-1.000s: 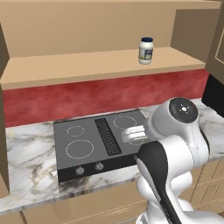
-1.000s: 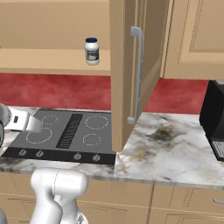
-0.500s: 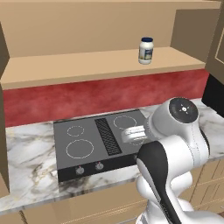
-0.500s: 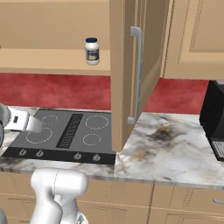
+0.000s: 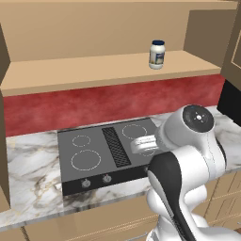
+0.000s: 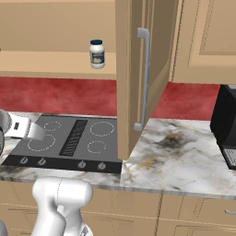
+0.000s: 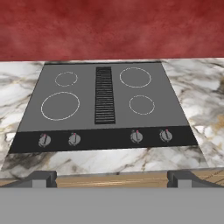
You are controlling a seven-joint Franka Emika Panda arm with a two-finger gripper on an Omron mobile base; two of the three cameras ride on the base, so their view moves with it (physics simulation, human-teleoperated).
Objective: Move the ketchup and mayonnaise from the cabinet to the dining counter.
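The mayonnaise (image 5: 157,54) (image 6: 97,54), a white jar with a dark blue lid, stands upright on the open cabinet's shelf (image 5: 94,71). The cabinet's door (image 6: 133,78) hangs open, its silver bar handle (image 6: 144,78) facing out. My gripper (image 7: 112,178) is open with nothing between its fingertips (image 7: 42,177), which stand far apart. It hovers in front of the black cooktop (image 7: 105,100), well below the jar and apart from it. The white hand (image 5: 143,143) (image 6: 25,130) sits in front of the cooktop. The ketchup and the dining counter are out of view.
The cooktop (image 5: 108,148) is set in a marble worktop (image 6: 179,156) under a red backsplash (image 5: 108,103). A black appliance (image 6: 226,126) stands at the right. Closed tan cabinet doors (image 6: 207,41) hang to the right of the open door, and drawers (image 6: 193,216) sit below the worktop.
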